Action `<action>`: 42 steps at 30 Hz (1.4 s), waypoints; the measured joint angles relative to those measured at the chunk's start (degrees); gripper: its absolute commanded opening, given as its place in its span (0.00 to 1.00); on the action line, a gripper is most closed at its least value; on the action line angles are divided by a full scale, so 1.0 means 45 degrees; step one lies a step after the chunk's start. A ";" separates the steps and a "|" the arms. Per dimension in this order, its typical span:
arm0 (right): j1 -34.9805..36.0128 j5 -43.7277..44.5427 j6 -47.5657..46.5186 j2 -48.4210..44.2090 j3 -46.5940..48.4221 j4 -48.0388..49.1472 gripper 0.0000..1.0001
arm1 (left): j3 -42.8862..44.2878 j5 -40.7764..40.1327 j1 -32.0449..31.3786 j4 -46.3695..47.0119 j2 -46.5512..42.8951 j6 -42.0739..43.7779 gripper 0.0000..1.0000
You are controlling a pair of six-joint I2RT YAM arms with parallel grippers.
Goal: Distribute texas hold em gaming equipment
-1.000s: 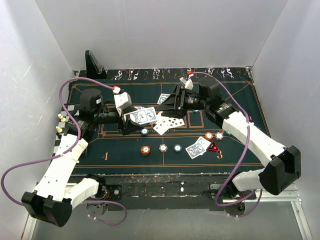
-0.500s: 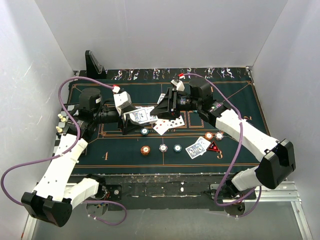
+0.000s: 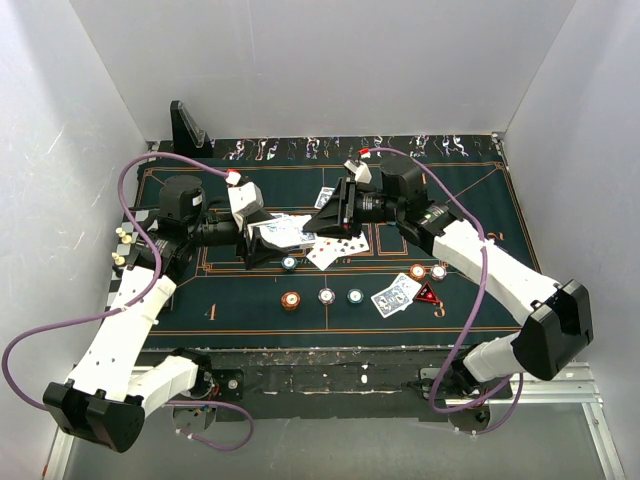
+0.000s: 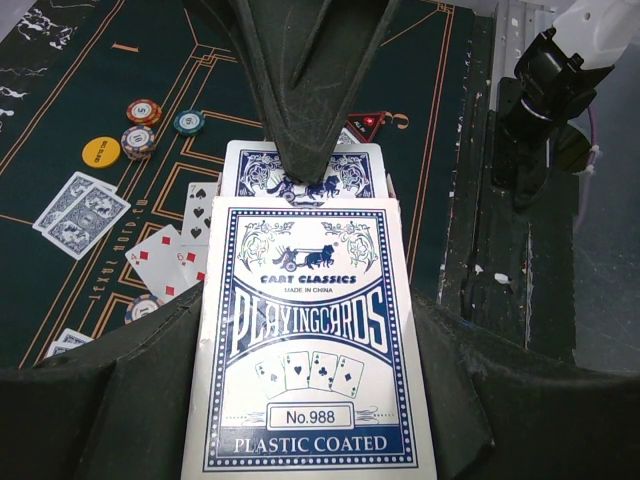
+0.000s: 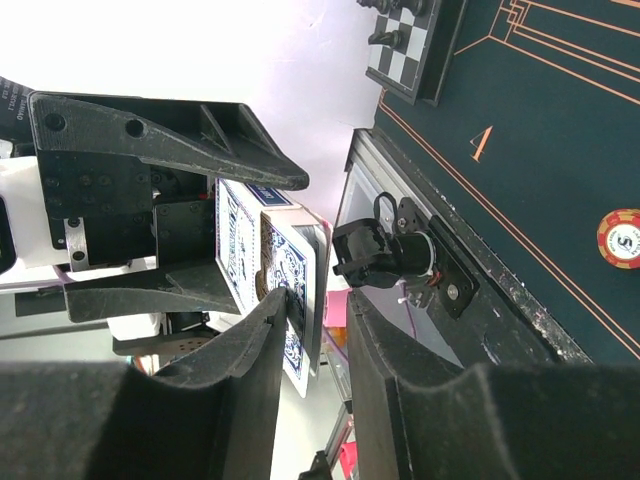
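My left gripper (image 3: 262, 240) is shut on a blue-backed deck of playing cards (image 3: 285, 232), held above the mat; the deck fills the left wrist view (image 4: 310, 340). My right gripper (image 3: 322, 222) is at the deck's far end. Its jaws are open and straddle the edge of the outermost card (image 5: 298, 290), with one finger (image 5: 270, 330) touching it. On the mat lie face-up cards (image 3: 335, 245), a blue-backed pair (image 3: 396, 296), orange (image 3: 291, 300), white (image 3: 327, 295) and teal (image 3: 354, 295) chips, two more chips (image 3: 428, 271) and a red triangular marker (image 3: 427, 294).
A dark green, orange-lined mat (image 3: 230, 310) covers the table. A chequered board (image 3: 330, 148) lies along the left edge and a black stand (image 3: 187, 125) is at the back left. A yellow disc (image 4: 101, 151) and another blue-backed pair (image 4: 82, 208) lie further out. White walls surround the table.
My right gripper has moved slightly left to the deck and now brackets its outermost card. The left gripper holds the deck almost still.
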 measured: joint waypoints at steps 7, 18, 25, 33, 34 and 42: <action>-0.0272 0.0194 -0.0015 -0.0510 -0.0350 -0.0209 0.35 | 0.0000 0.0015 0.0000 0.0015 0.0000 -0.0053 0.13; -0.0733 0.0238 -0.0141 -0.1156 -0.0709 -0.0471 0.29 | 0.0000 0.0029 0.0000 0.0170 -0.0015 -0.0087 0.12; -0.0976 0.0272 -0.0189 -0.1433 -0.0787 -0.0646 0.26 | 0.0000 0.0073 0.0000 0.0282 -0.0015 -0.0092 0.12; -0.1326 0.0272 -0.0214 -0.1831 -0.0874 -0.1069 0.22 | 0.0000 0.0078 0.0000 0.0374 -0.0049 -0.0112 0.12; -0.1370 0.0272 -0.0223 -0.1870 -0.0874 -0.1107 0.21 | 0.0000 0.0078 0.0000 0.0398 -0.0063 -0.0121 0.12; -0.1676 0.0272 -0.0311 -0.2157 -0.0874 -0.1365 0.21 | 0.0000 0.0078 0.0000 0.0505 -0.0175 -0.0160 0.12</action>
